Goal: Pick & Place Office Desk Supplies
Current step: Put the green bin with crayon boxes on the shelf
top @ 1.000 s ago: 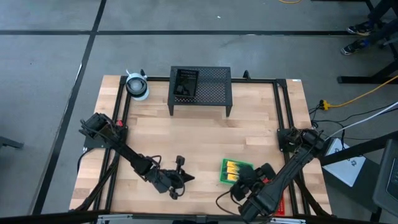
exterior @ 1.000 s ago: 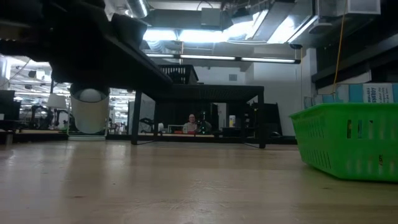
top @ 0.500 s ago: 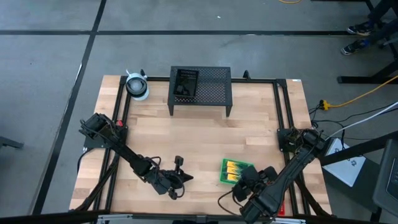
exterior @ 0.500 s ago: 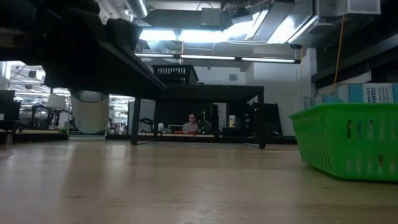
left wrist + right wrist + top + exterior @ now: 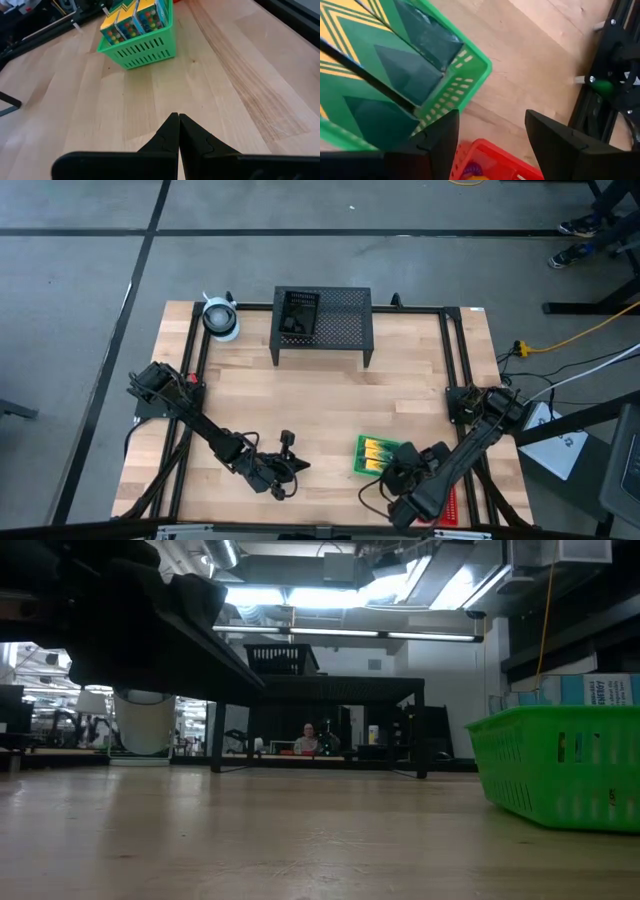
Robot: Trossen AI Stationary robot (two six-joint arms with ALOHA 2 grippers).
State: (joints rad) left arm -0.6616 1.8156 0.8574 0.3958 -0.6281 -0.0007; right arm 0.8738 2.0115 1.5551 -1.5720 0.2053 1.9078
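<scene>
A green tray (image 5: 378, 455) holding yellow-green crayon boxes (image 5: 135, 17) rests flat on the table near the front right; it also shows in the low view (image 5: 560, 765). A red tray (image 5: 447, 505) with a purple loop lies near the front right corner. My right gripper (image 5: 492, 145) is open above the gap between the green tray's corner (image 5: 470, 65) and the red tray (image 5: 490, 160). My left gripper (image 5: 178, 125) is shut and empty, low over bare wood left of the green tray (image 5: 140, 45). A black tray (image 5: 298, 313) sits on the mesh stand.
The large black mesh stand (image 5: 322, 320) stands at the far middle, and a whitish roll (image 5: 220, 318) stands at the far left. Black rails run along the table's left and right edges. Bare wood lies between the stand and the grippers. A person (image 5: 308, 740) sits far behind the table.
My right arm has shifted a little beside the green tray, and more of the red tray now shows past it. The trays have stayed where they were.
</scene>
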